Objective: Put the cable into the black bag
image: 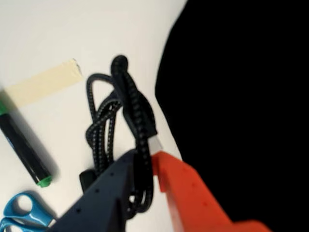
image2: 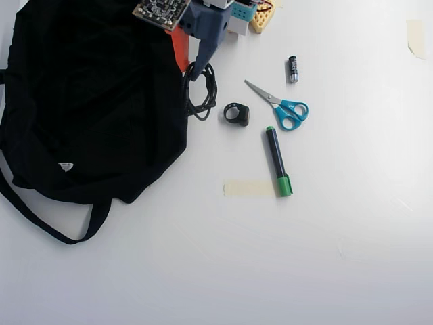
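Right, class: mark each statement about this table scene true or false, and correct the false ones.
1. The gripper has its jaws around the cable. True.
2. The cable is already inside the black bag. False: it lies on the table just beside the bag's edge.
3. The scissors have blue handles. True.
4. The marker has a red cap. False: its cap is green.
5. A battery lies above the scissors in the overhead view. True.
6. The small black ring sits on the bag. False: it rests on the table, right of the cable.
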Tool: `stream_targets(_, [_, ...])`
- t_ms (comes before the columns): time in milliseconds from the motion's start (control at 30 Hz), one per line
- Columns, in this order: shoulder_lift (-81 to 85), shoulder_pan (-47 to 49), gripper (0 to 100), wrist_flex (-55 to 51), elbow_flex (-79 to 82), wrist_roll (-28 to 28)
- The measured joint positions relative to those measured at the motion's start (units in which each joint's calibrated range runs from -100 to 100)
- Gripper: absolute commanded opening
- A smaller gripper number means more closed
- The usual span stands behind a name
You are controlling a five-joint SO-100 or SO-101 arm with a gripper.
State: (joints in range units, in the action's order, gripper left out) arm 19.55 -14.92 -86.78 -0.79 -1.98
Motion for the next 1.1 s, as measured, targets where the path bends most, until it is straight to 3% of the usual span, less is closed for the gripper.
stream_targets(233, [1.99, -8.23, 2, 0.77, 2.99, -0.05])
stream_targets(533, [2.16, -25.64, 2, 11.34, 10.46, -1.47])
stream_targets(700, [2.08, -35.71, 2, 27.39, 24.76, -1.47])
stream_targets(833, [2.24, -38.43, 2, 38.56, 36.95, -1.47])
stream_targets(967, [0.0, -39.46, 3, 42.51, 40.72, -2.3])
stream_targets(1000, [-1.25, -39.46, 5, 42.59, 40.8, -2.3])
stream_targets(1067, [-3.15, -39.46, 21, 42.77, 40.72, -2.3])
stream_targets(1100, [-3.15, -39.46, 22, 42.77, 40.8, -2.3])
